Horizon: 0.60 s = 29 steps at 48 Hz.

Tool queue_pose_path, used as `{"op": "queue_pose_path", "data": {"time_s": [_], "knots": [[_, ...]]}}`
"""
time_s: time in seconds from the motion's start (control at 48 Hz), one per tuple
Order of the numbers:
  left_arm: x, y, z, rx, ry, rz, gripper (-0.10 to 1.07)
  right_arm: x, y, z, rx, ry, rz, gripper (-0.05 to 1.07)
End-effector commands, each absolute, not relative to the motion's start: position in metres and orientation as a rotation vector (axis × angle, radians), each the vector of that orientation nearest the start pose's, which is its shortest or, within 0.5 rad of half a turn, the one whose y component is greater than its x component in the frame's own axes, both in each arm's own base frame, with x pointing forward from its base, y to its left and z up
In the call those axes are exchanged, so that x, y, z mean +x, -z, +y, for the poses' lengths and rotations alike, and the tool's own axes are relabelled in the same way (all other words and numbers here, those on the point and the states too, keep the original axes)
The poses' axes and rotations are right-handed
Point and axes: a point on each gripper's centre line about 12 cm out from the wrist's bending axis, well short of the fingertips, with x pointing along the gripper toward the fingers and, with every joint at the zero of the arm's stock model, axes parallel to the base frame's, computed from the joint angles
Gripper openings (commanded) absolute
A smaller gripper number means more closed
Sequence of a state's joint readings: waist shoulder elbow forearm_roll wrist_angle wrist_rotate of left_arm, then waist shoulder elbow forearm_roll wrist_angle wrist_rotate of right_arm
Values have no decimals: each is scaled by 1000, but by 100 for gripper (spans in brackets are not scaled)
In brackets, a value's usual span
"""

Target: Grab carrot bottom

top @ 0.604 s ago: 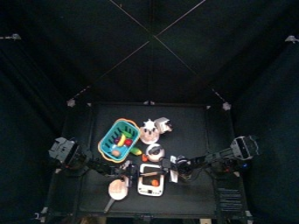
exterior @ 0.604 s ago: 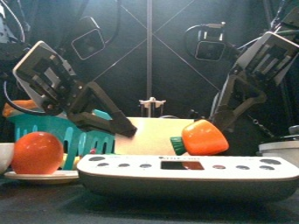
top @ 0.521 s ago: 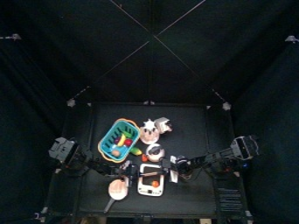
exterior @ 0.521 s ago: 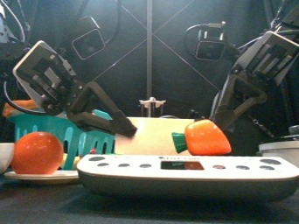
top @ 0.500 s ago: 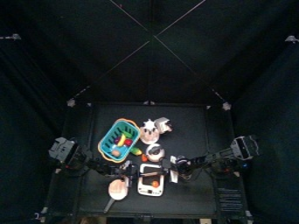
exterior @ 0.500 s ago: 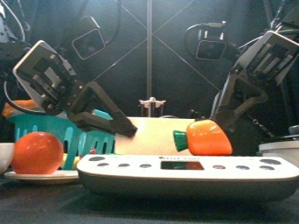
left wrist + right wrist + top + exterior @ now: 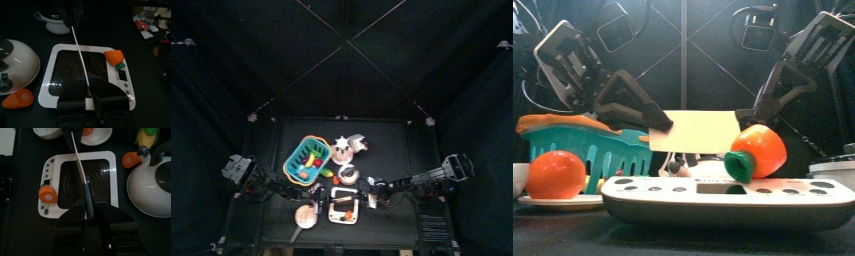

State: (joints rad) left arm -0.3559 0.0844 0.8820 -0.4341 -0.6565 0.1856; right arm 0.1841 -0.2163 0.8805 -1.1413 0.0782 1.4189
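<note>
Black handle in right claw

The left arm comes in from the left and slopes down toward the table's middle, its gripper pointing inward and slightly down. The right arm mirrors it from the right, with its gripper angled down and inward. The two grippers face each other, near but apart, low over the table's front.
</note>
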Motion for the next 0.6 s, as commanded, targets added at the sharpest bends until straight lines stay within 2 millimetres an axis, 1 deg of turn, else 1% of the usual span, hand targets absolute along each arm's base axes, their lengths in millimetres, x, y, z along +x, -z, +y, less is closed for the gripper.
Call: {"op": "queue_pose_path", "data": {"time_s": [0.0, 0.062, 0.125, 0.229, 0.354, 0.479, 0.583], "knots": [[353, -146, -97, -61, 68, 308, 68, 317, -181, 47, 185, 3, 674, 43], [354, -148, -93, -63, 58, 301, 75, 316, -180, 46, 183, 6, 677, 43], [355, -150, -91, -65, 51, 294, 78, 314, -180, 45, 184, 12, 679, 43], [353, -153, -87, -63, 46, 280, 79, 311, -180, 43, 186, 26, 679, 43], [345, -162, -79, -63, 31, 243, 79, 306, -183, 41, 185, 30, 670, 43], [333, -168, -73, -62, 21, 208, 79, 301, -183, 39, 193, 48, 672, 43], [321, -178, -69, -68, 18, 167, 80, 296, -184, 37, 205, 56, 670, 43]]}}
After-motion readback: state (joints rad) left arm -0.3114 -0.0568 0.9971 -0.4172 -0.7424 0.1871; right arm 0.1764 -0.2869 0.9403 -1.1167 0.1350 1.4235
